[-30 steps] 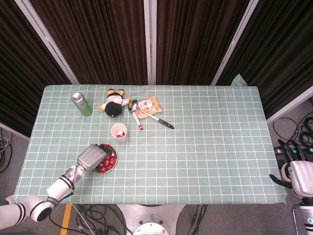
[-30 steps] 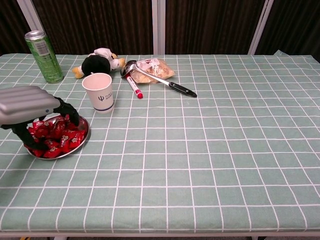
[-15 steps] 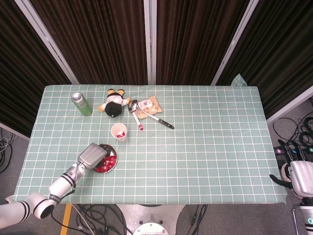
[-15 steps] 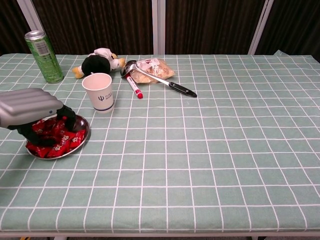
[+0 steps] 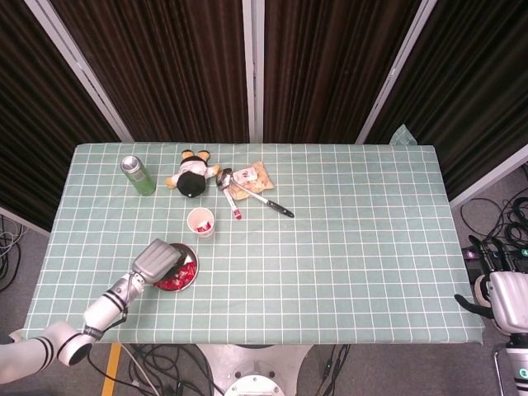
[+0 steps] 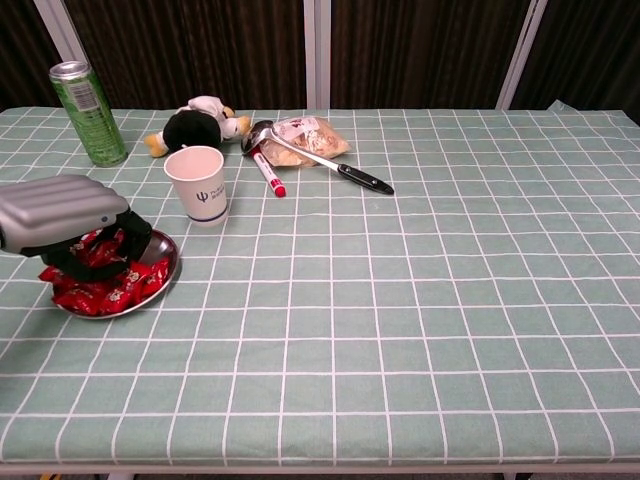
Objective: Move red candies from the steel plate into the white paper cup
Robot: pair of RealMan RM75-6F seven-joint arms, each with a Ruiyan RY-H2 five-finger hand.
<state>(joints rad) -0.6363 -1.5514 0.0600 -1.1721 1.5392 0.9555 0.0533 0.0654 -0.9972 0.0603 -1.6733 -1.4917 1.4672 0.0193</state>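
Even, bright overhead light in both views; checked cloth on surface uniformly lit, no harsh glare. Shadows short and soft, sitting just under objects. Small highlights on can top and ladle bowl. Dark curtains behind nearly black, little detail. Focus sharp across both views. Chest view slightly wide-angle, near edge stretched.
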